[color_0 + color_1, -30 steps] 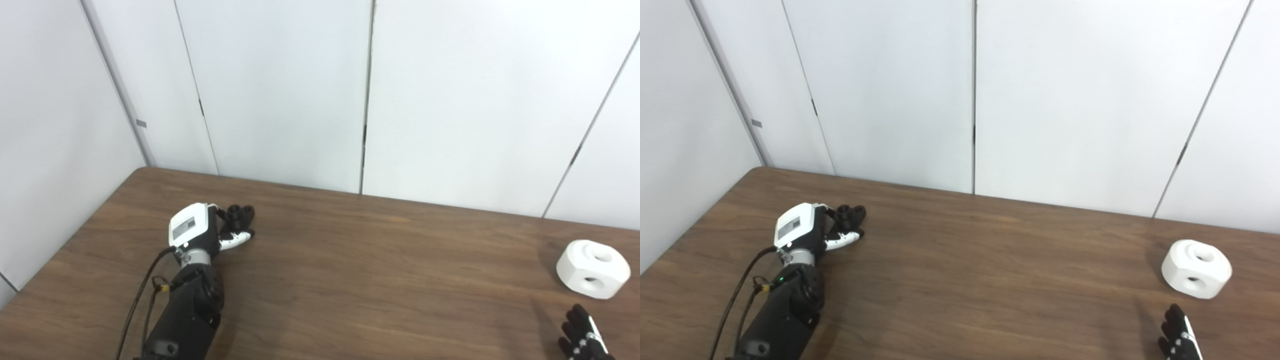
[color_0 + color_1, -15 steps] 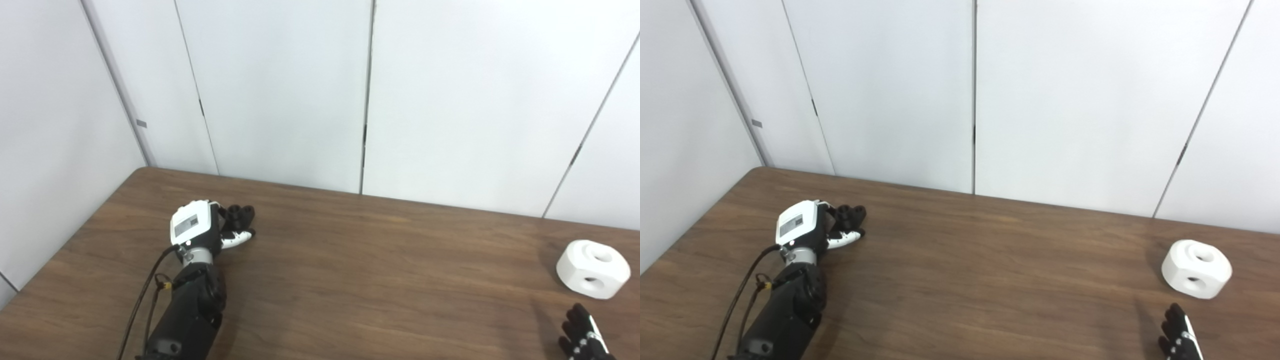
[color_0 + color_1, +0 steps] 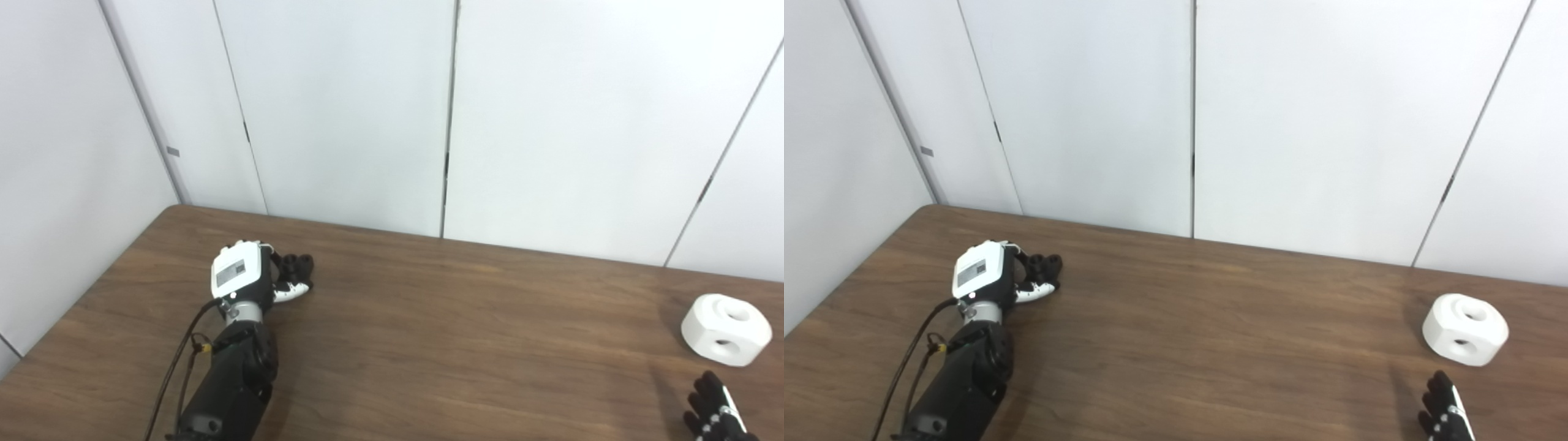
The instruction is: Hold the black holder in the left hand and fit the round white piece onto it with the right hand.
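Observation:
The round white piece (image 3: 726, 329) sits on the brown table (image 3: 465, 318) at the far right, with one hole on top and one in its side. My right hand (image 3: 713, 415) shows only its dark fingertips at the bottom right corner; they are spread, hold nothing, and stay a little short of the piece. My left hand (image 3: 245, 275) rests at the table's left, its white back facing up. Dark rounded shapes (image 3: 297, 264) sit at its front. Whether these are curled fingers or the black holder cannot be made out.
White wall panels (image 3: 343, 110) rise right behind the table's far edge and along its left side. A black cable (image 3: 174, 361) runs along my left forearm. Bare wood lies between the two hands.
My left hand has crept slightly farther away across the table. The right fingertips and the white piece have stayed put.

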You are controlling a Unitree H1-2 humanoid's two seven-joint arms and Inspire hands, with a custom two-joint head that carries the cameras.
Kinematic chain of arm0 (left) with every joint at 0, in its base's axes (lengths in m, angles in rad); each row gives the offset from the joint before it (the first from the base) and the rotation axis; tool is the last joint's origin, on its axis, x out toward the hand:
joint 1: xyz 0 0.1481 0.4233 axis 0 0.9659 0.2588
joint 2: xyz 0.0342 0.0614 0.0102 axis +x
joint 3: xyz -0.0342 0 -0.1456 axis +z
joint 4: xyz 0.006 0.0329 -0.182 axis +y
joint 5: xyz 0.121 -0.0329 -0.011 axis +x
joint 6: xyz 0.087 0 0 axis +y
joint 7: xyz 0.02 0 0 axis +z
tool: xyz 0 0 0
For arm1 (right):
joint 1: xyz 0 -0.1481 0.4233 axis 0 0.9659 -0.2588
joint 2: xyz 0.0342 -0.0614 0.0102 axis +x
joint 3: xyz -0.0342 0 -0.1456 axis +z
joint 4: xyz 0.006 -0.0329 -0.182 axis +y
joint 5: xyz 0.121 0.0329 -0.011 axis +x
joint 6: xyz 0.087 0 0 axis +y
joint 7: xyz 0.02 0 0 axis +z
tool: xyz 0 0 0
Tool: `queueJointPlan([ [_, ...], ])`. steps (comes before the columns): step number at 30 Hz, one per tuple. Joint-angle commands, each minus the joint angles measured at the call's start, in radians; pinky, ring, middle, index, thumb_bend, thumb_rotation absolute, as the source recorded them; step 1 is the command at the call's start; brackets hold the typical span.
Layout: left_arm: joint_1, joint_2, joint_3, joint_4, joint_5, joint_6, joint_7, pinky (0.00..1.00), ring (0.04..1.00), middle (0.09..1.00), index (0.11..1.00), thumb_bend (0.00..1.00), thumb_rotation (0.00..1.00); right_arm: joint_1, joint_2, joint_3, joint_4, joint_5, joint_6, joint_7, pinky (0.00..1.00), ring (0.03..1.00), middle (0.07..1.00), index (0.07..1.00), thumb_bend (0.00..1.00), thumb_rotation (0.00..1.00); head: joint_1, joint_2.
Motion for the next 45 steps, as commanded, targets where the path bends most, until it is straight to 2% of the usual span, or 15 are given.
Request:
queueJointPlan([
  [1,-0.034,0.042,0.006,-0.013,-0.019,-0.020,0.031,1.00,0.950,0.843,0.485,0.52,0.06,0.210,-0.001,0.016,-0.069,0.025,-0.032,0.002,1.00,1.000,1.000,1.000,0.71,1.00,0.001,0.001],
  [12,-0.024,0.052,-0.011,-0.023,-0.058,-0.039,0.053,0.96,0.912,0.791,0.484,0.52,0.05,0.211,-0.013,0.017,-0.066,0.036,-0.041,0.014,1.00,1.000,1.000,1.000,0.70,1.00,-0.001,0.005],
  [21,-0.002,0.048,-0.008,-0.084,-0.102,-0.030,0.014,0.95,0.916,0.803,0.485,0.52,0.05,0.210,-0.011,0.018,-0.070,0.029,-0.034,0.009,1.00,1.000,1.000,1.000,0.72,1.00,-0.003,0.007],
  [28,0.030,0.040,-0.006,-0.204,-0.138,-0.009,-0.057,0.90,0.908,0.801,0.485,0.52,0.05,0.209,-0.006,0.021,-0.081,0.025,-0.022,0.005,1.00,1.000,1.000,1.000,0.73,1.00,-0.021,0.019],
  [32,0.064,0.049,-0.031,-0.318,-0.128,0.014,-0.142,0.84,0.885,0.800,0.486,0.52,0.05,0.209,0.000,0.021,-0.079,0.005,-0.031,-0.007,1.00,1.000,1.000,1.000,0.73,1.00,-0.029,0.024],
  [36,0.098,0.043,-0.031,-0.415,-0.130,0.018,-0.214,0.80,0.885,0.808,0.488,0.51,0.05,0.208,0.005,0.023,-0.089,0.005,-0.014,-0.009,1.00,1.000,1.000,1.000,0.74,1.00,-0.037,0.030],
  [42,0.163,0.038,-0.027,-0.562,-0.173,0.017,-0.334,0.80,0.907,0.826,0.488,0.51,0.05,0.212,0.008,0.031,-0.109,-0.014,-0.001,-0.012,1.00,1.000,1.000,1.000,0.72,1.00,-0.064,0.053],
  [45,0.210,0.037,-0.031,-0.615,-0.202,-0.026,-0.346,0.79,0.893,0.823,0.488,0.51,0.06,0.211,0.011,0.032,-0.114,-0.032,-0.008,-0.018,1.00,1.000,1.000,1.000,0.71,1.00,-0.078,0.066],
])
